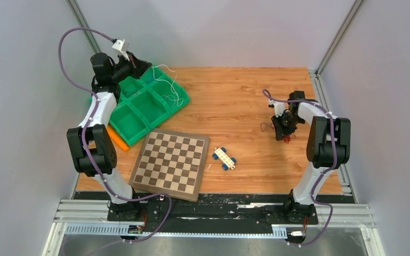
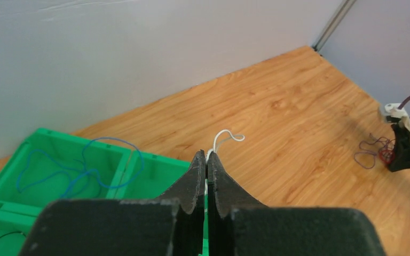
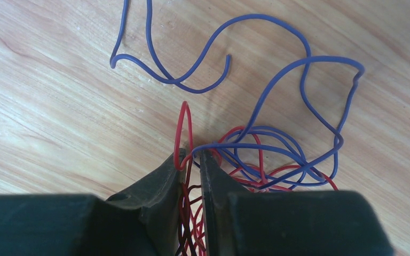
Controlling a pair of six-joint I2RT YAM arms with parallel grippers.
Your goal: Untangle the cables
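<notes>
1. R gripper (image 3: 192, 160): jaws nearly together, clamped on strands of the red cable (image 3: 186, 103). One red loop sticks up past the tips.
2. Just beyond the tips, the purple cable (image 3: 328, 58) weaves through the red in a loose clump on the table (image 1: 235, 101). One purple run crosses over the R fingertip. Its free end lies further out on bare wood.
3. Far back-left: L gripper (image 2: 207, 160) is pinched shut on the white cable (image 2: 228, 132), whose end curls up above the tips. It hangs over the green tray (image 2: 155, 158). The blue cable (image 2: 107, 140) lies loose in one tray compartment.
4. Handling, my guess: all very light, thin and floppy, with some spring in the loops. Easy to slip from the pads, and pulling hard prob tightens the snarl. I'd grip purple on an open loop away from the crossings, hold red as anchor, and draw out slowly.
5. Views: R wrist cam shows the crossings and which colour is in the jaws. On top cam the clump is a faint smudge at the R gripper. L wrist cam shows the white pinch and the blue strand. Top cam gives overall layout only: the grippers are well apart, w/ no strand joining them that I can see.
</notes>
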